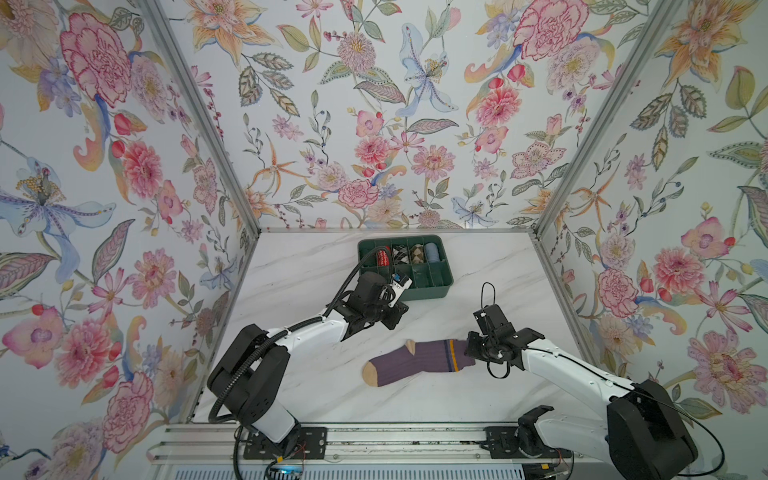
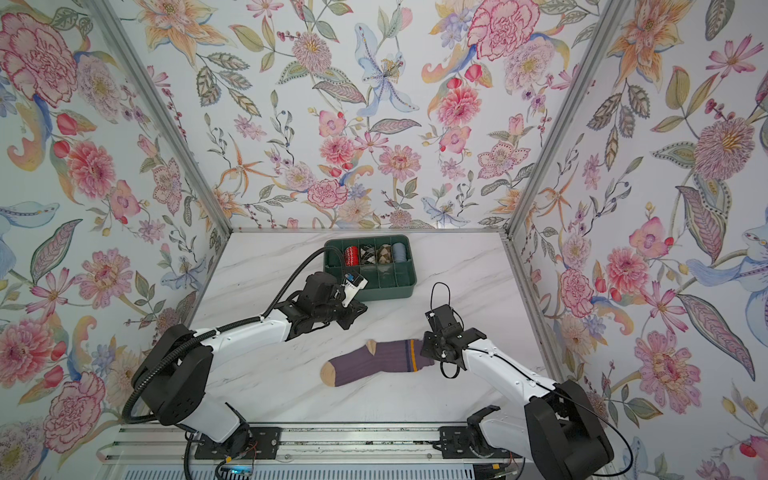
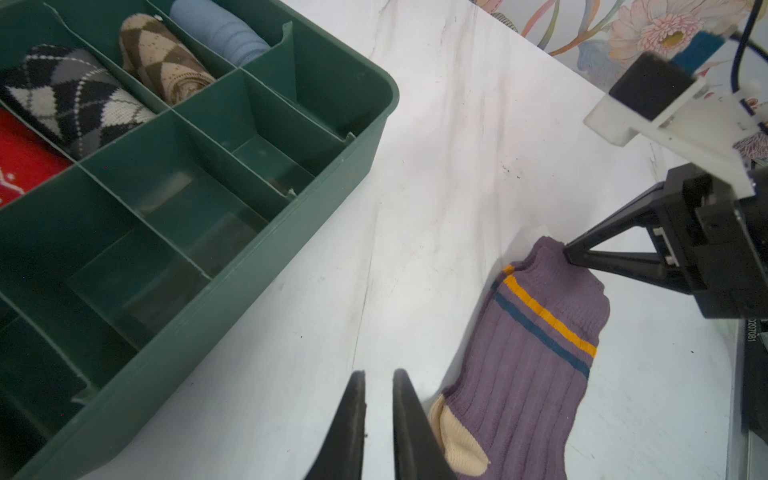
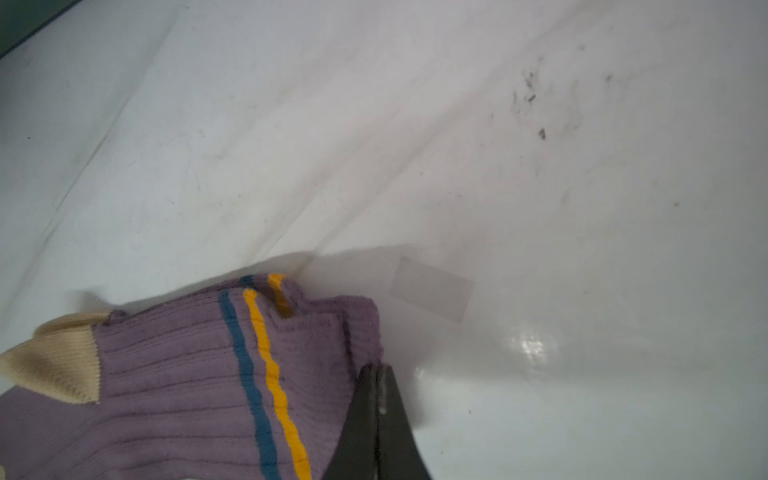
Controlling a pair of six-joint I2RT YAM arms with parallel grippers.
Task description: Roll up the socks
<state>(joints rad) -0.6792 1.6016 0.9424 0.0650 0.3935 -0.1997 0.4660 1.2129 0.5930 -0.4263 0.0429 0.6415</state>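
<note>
Fingers of right gripper point(image 4: 376, 369) pinch the socks point(image 4: 187, 395), left gripper point(image 3: 379, 375) fingers gape slightly; print point(image 3: 751, 330) reads 0207081.

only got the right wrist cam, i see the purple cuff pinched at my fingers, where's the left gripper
Observer: The left gripper is beside the socks' tan heel, jaws slightly apart, holding nothing.
Operator: rest of the socks flat
Observer: Yes, stretched flat on the table, toe toward the left arm's side.
Operator: whats behind them
Observer: A green tray with four rolls in its back row; the front compartments in view are empty.
</note>
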